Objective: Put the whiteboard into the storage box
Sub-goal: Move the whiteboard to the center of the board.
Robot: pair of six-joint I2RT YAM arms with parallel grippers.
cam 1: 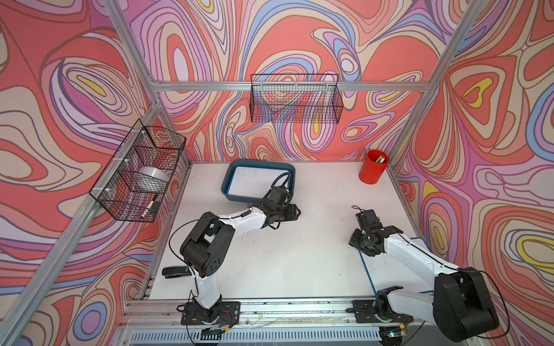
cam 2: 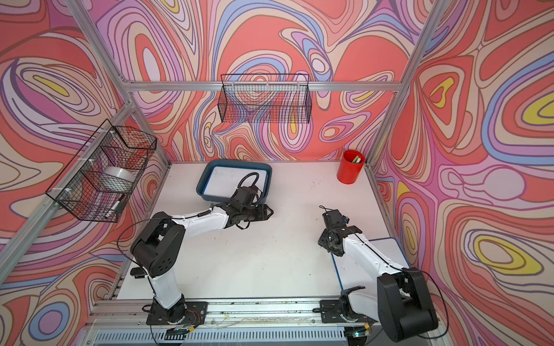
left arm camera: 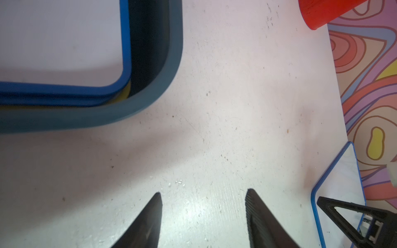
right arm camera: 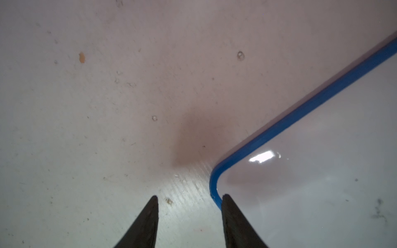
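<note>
The loose whiteboard (right arm camera: 311,182) lies flat on the table (cam 1: 299,254), well apart from the storage box (cam 1: 228,179). It is toward the near right of the box and partly under the right arm. Its rounded, blue-edged corner sits right at one fingertip of the right gripper (right arm camera: 190,196). That gripper's jaws stand apart with nothing between them, one finger at the board's corner and the other over plain tabletop. Whether the finger touches the edge cannot be told.

The storage box sits slightly askew at the far side of the table. The boxed whiteboard (cam 1: 254,181) lies inside it, its blue edge close against the near wall, with a dark gap along one short wall. Just outside the box's near right corner hangs the left gripper (left arm camera: 203,192), jaws parted and empty above the table. Open tabletop stretches from the box to the loose whiteboard. A red cup (cam 1: 373,170) stands well to the right of the box, by the far right wall.
</note>
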